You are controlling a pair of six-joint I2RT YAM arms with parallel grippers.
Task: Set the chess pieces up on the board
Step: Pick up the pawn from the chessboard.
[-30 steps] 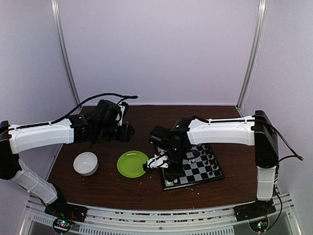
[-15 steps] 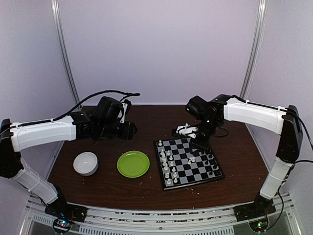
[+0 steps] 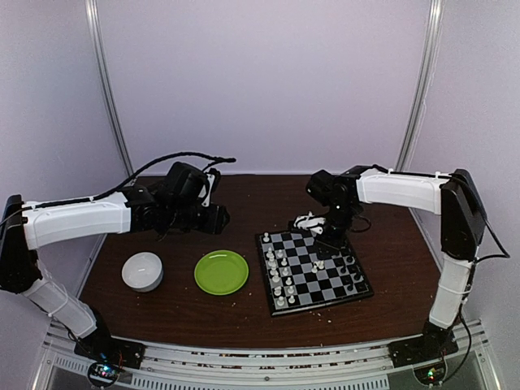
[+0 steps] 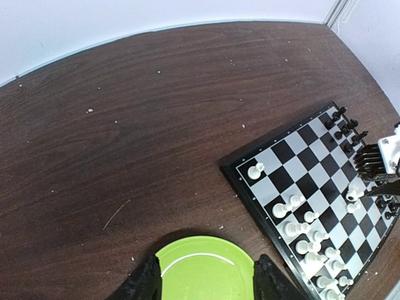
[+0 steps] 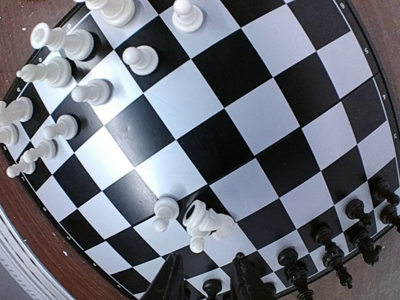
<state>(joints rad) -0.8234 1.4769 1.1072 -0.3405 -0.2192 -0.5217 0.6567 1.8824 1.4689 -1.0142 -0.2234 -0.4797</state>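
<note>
The board (image 3: 325, 286) lies right of centre. White chess pieces (image 3: 276, 278) stand along its left side and black chess pieces (image 3: 352, 266) along its right. My right gripper (image 3: 323, 241) hovers low over the board's far right part, slightly open with nothing between the fingers (image 5: 208, 282). Just ahead of it a white piece (image 5: 205, 220) lies toppled on a dark square, and a white pawn (image 5: 164, 211) stands beside it. Left of the board, my left gripper (image 3: 218, 218) hangs open and empty above the table. In its wrist view it (image 4: 205, 284) frames the green plate (image 4: 203, 270).
An empty green plate (image 3: 221, 272) and a white bowl (image 3: 142, 270) sit left of the board. Pale crumbs dot the brown table (image 4: 125, 125). Purple walls close in the back and both sides.
My right arm swung from the plate's right edge across to the board's far right side, then dropped a little lower over it. The left arm has hardly moved.
</note>
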